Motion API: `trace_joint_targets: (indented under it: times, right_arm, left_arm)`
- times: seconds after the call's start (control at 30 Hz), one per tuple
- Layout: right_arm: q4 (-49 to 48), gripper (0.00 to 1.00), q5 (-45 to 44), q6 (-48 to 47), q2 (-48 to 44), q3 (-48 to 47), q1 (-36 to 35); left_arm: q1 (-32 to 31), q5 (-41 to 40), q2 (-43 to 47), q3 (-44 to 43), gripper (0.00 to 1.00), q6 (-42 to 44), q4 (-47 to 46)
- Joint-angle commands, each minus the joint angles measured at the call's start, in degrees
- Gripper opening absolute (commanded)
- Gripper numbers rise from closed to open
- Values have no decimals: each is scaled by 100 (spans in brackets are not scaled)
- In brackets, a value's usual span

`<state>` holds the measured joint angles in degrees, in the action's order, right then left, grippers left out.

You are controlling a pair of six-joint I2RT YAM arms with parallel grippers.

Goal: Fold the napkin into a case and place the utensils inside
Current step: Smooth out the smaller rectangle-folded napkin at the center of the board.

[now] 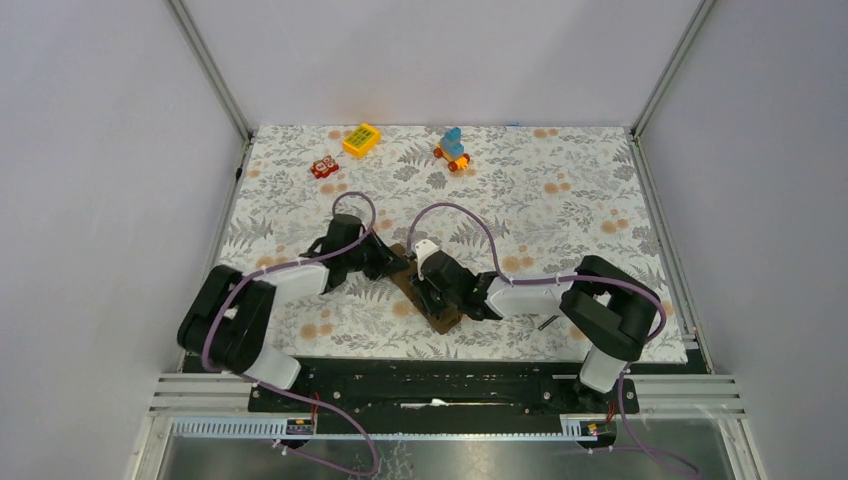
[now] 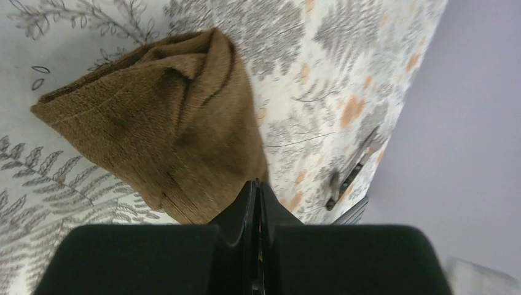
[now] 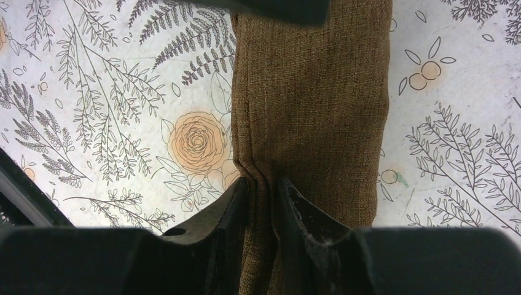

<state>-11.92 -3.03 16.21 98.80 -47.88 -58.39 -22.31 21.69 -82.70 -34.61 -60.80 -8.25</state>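
The brown napkin (image 1: 428, 292) lies folded into a narrow strip on the tablecloth between my two arms. My left gripper (image 1: 396, 262) is at the strip's far end. In the left wrist view its jaws (image 2: 257, 183) are pressed together right at the edge of the napkin (image 2: 166, 117), which rises bunched in front of them. My right gripper (image 1: 437, 288) sits over the strip's middle, its fingers (image 3: 263, 184) part open around a raised fold of the napkin (image 3: 313, 92). A thin dark utensil (image 1: 548, 321) lies near the right arm's base and appears blurred as the utensil (image 2: 353, 167). The spoon cannot be made out apart from it.
Three toys stand at the back of the floral tablecloth (image 1: 560, 190): a yellow block (image 1: 361, 139), a small red toy (image 1: 323, 167) and a blue-and-orange wheeled toy (image 1: 452, 148). Metal frame posts run along both sides, and a rail crosses the near edge.
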Motion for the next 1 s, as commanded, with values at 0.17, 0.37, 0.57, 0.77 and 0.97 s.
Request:
trace_joint_targets:
  times: [0.17,0.37,0.57,0.77,0.97]
  right_arm:
    - [309,36,166,119,-182,177,75]
    - [838,69,633,348,-1005,26,169]
    - [1157,70,1249,597,-1254,-507,654]
    - [496,30,1958,1069,-513,-632,808]
    - [-884,26,2117,1541,-181,527,1096]
  left_arm:
    - [13,-443,-696,207,0,324,-127]
    - [141,-779,-745,194,0,737,369]
    - [174,-894,-700,-4,0,865,751]
    - [180,-630,-905,32,0,748,527]
    - [217,-752,-796,34,0,823,621]
